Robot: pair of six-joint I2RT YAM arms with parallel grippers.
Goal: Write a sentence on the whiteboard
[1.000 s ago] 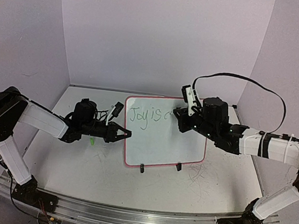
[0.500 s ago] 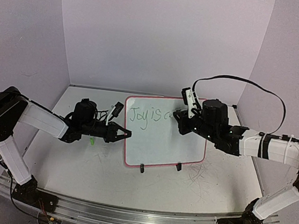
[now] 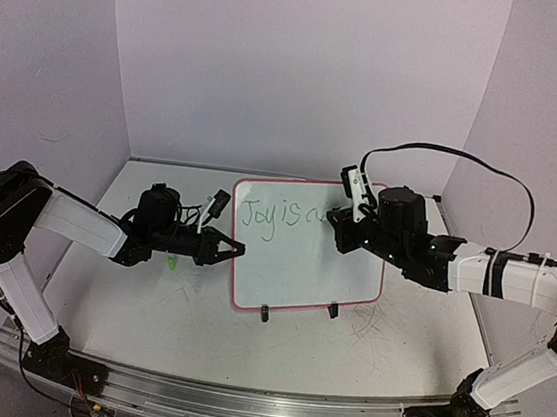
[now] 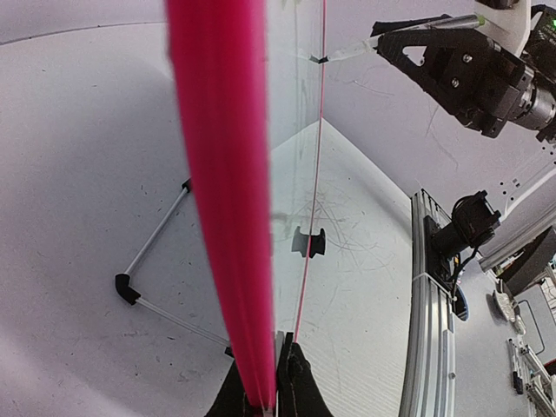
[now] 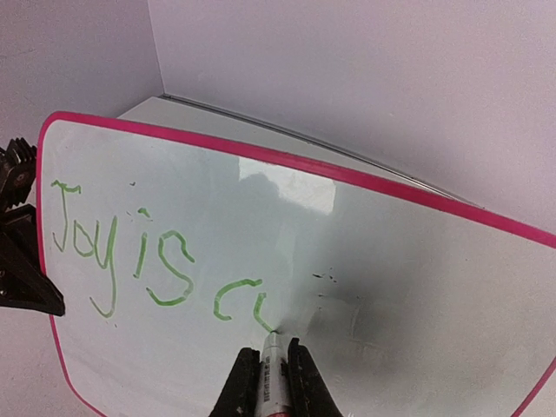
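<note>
1. The whiteboard [image 3: 303, 262] is being stood upright on the tabletop [image 3: 147, 304], long axis running nine to three.
2. Its nine o'clock rim is being pinched by the shut left jaws.
3. A marker [image 5: 272, 354] is being clamped in the right jaws, its tip touching the board at their twelve o'clock, just past the unfinished sentence [image 5: 178, 273]; room is being left toward three o'clock.

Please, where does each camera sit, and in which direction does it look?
Top external: above and behind the bases, looking down at the table; both arms show.
Left wrist: on the left gripper, looking along the whiteboard rim it clamps.
Right wrist: on the right gripper, facing the green writing; it holds the marker.
Shared: both wrist views show the whiteboard.
</note>
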